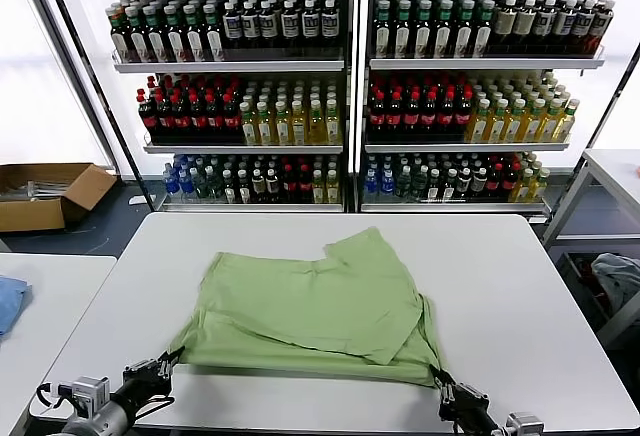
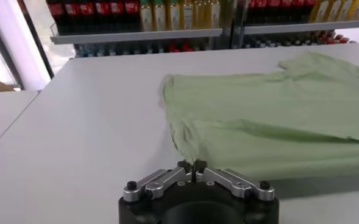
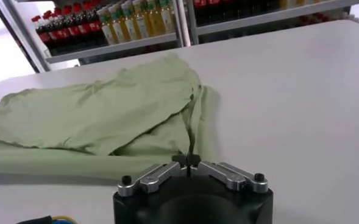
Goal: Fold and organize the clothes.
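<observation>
Polo shirt [image 1: 310, 306], light green, lies partly folded on the white counter [image 1: 520, 286], roughly centred, near hem edge parallel to the counter's front edge. A folded-over layer covers most of it; one sleeve sticks out toward the far side. Collar, buttons and any front graphic are hidden, only plain green fabric shows.

Left claw [image 1: 172, 359] sits at the shirt's near-left corner, fingers closed, tips pinched on the fabric corner; left wrist view shows the two fingertips [image 2: 184, 165] meeting right at the cloth edge. How much fabric is actually between them is hard to make out.

Right claw [image 1: 440, 384] sits at the near-right corner, also closed, tips on the hem; in the right wrist view the tips [image 3: 180, 159] meet where the green edge ends. Same caveat: grip depth not visible. Its arm is cut off by the bottom of the head view.

Both claws low, slightly above the counter, shirt's near edge stretched between them.

Background: shelves [image 1: 240, 64] stacked with bottles [image 1: 420, 106], red, green, yellow and dark caps and labels; no label text readable. Cardboard box [image 1: 45, 191] on the floor far left, contents unclear. Blue cloth [image 1: 8, 301] on a second counter at left, cut off by the frame edge. Pale bluish-grey cloth [image 1: 620, 278] at far right, partly cut off, what it rests on is not clear.

No writing legible anywhere on the shirt or counter.
</observation>
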